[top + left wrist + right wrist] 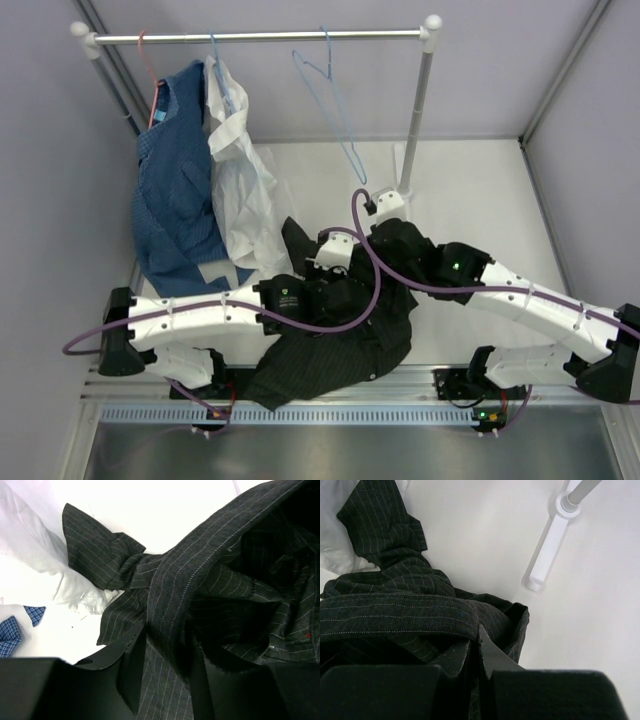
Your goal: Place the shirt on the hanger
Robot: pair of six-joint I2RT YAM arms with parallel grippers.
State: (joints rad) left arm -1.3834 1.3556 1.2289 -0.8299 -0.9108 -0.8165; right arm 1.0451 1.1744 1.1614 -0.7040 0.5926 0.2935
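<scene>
The black pinstriped shirt [330, 345] lies crumpled on the table between the two arms. Part of it is lifted toward the grippers. My right gripper [477, 640] is shut on a thin edge of the shirt [395, 610], near the rack's foot. It shows in the top view as well, as the right gripper [385, 225]. My left gripper [167, 640] straddles a raised fold of the shirt [210, 580]; its jaws still stand apart, with cloth between them. From above the left gripper [335, 262] sits over the shirt's middle. The empty light-blue hanger [335, 95] hangs on the rail behind.
The rack's rail [270, 37] spans the back, and its white post and foot [550, 545] stand right of my right gripper. A white shirt [235, 180] on a light-blue hanger and a blue patterned garment [175, 190] on an orange-red hanger [150, 70] hang at left, draping onto the table.
</scene>
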